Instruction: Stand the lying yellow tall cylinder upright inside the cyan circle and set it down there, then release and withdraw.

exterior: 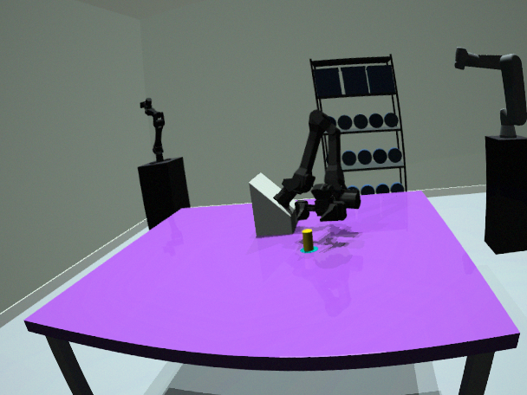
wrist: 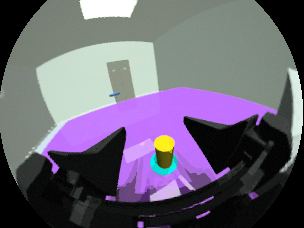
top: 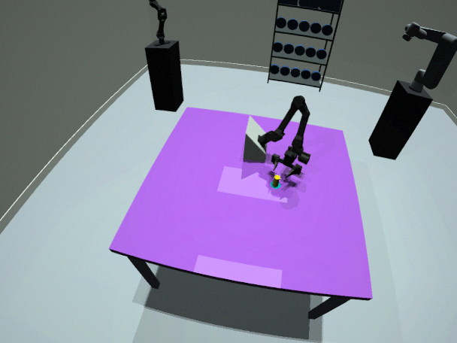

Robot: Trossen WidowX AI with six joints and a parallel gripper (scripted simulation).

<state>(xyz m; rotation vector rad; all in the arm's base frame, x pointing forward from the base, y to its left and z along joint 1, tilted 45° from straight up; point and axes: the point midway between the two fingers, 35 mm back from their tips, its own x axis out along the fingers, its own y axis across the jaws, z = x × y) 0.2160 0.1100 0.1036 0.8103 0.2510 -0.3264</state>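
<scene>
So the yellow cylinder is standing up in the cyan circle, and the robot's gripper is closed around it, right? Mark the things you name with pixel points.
Not quite: the gripper (top: pixel 288 170) (wrist: pixel 155 125) is open and clear of the yellow cylinder (top: pixel 276 180) (exterior: pixel 308 241) (wrist: pixel 164 152), as the wrist view shows. The cylinder does stand upright in the cyan circle (top: pixel 272 186) (exterior: pixel 315 249) (wrist: pixel 154 165).

Grey walls (top: pixel 75 45) (exterior: pixel 260 39) (wrist: pixel 225 55); pale floor (top: pixel 56 271) (exterior: pixel 459 216); purple table (top: pixel 210 226) (exterior: pixel 243 303) (wrist: pixel 175 102); dark shelf rack (top: pixel 298 60) (exterior: pixel 360 96) behind.
</scene>
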